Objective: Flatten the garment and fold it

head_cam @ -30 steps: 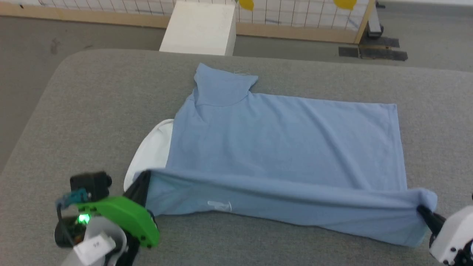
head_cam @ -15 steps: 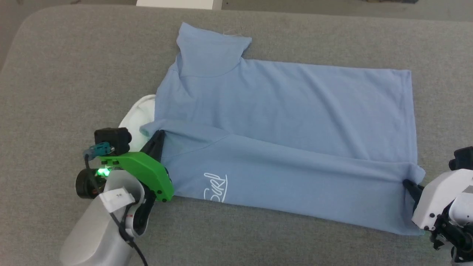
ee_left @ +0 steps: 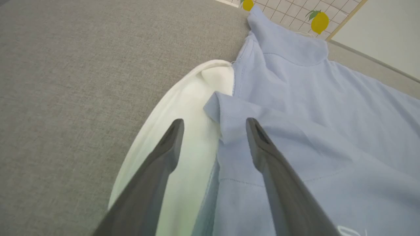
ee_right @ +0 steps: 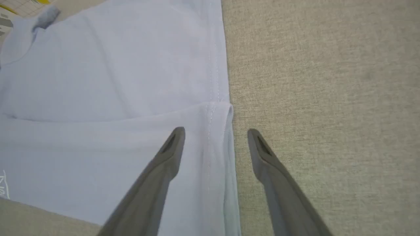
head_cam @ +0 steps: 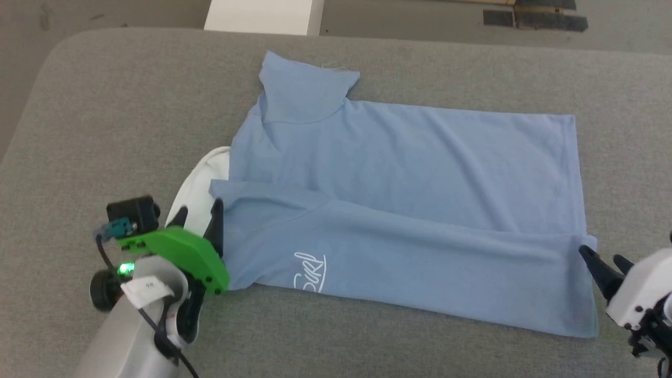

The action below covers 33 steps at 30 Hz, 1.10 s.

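Observation:
The light blue polo shirt (head_cam: pixel 409 173) lies across the grey table with its near long side folded over, so the white script logo (head_cam: pixel 308 272) faces up. Its white collar (head_cam: pixel 202 184) sticks out at the left, and one sleeve (head_cam: pixel 307 89) points to the far side. My left gripper (head_cam: pixel 199 212) stands open at the folded flap's left corner (ee_left: pixel 216 105), one finger over the collar (ee_left: pixel 193 131), one over blue cloth. My right gripper (head_cam: pixel 601 260) is open at the hem's folded corner (ee_right: pixel 223 108), straddling the hem edge (ee_right: pixel 215 154).
The grey padded table (head_cam: pixel 131 105) has bare surface to the left, right and front of the shirt. A white box (head_cam: pixel 262 16) stands on the floor beyond the far edge. A grid panel with lemon shapes (ee_left: pixel 320 21) shows in the left wrist view.
Both grippers carried the near edge up and over, laid it on the shirt, then opened and let go. The head camera shifted between frames.

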Tool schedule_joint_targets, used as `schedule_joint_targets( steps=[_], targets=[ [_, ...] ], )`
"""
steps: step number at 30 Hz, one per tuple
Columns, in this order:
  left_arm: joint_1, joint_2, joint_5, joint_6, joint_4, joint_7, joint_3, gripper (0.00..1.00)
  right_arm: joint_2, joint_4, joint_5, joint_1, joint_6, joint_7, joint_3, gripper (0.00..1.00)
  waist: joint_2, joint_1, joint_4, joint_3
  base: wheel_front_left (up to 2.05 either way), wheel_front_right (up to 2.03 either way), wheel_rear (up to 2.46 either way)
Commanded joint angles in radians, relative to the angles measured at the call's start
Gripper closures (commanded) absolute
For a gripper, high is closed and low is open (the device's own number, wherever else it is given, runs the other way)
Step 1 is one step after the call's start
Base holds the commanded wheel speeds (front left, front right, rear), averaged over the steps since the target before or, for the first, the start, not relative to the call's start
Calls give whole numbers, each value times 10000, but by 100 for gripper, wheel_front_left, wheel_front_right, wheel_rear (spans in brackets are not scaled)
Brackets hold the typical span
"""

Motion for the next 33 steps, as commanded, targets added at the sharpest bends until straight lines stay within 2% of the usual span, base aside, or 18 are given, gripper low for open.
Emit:
schedule_joint_targets(
  steps=[1, 6, 9, 14, 22, 23, 24, 26, 29, 33],
  targets=[
    [467, 133, -85, 284, -373, 283, 33, 0, 88, -170, 78, 238, -15, -73, -149, 0, 0, 0, 120, -410, 0, 0, 0],
    [1889, 484, -354, 1497, -2334, 1855, -33, 0, 287, -726, 115, 668, -15, -58, -659, 0, 0, 0, 156, -667, 0, 0, 0],
    [2327, 674, -457, 1919, -3050, 2596, -144, 0, 366, -902, 123, 802, -15, -2, -787, 0, 0, 0, 147, -670, 0, 0, 0],
    [2300, 795, -454, 2025, -3085, 2949, -255, 0, 449, -1043, 112, 849, -15, 41, -771, 0, 0, 0, -26, -452, 0, 0, 0],
    [2014, 779, -672, 1906, -2127, 3507, -438, 0, 490, -1104, 132, 742, -15, 55, -747, 0, 0, 0, -373, -98, 0, 0, 0],
    [2045, 767, -753, 1889, -2005, 3672, -492, 16, 492, -1101, 131, 743, -15, 51, -747, 0, 0, 0, -392, -82, 0, 0, 0],
    [2075, 741, -841, 1854, -1896, 3764, -511, 66, 494, -1101, 132, 745, -15, 49, -743, 0, 0, 0, -413, -63, 0, 0, 0],
    [2128, 707, -999, 1761, -1807, 3910, -542, 100, 496, -1119, 46, 789, -15, 66, -741, 0, 0, 0, -416, -46, 0, 0, 0],
    [2266, 692, -1117, 1669, -1987, 3740, -430, 100, 370, -1266, -404, 1007, -15, 214, -548, 0, 0, 0, -349, -100, 0, 0, 0],
    [2491, 803, -1082, 1777, -2713, 3220, -61, 100, -57, -1518, -1308, 1515, -15, 735, 65, 0, 0, 0, -237, -220, 0, 0, 0]
  ],
)
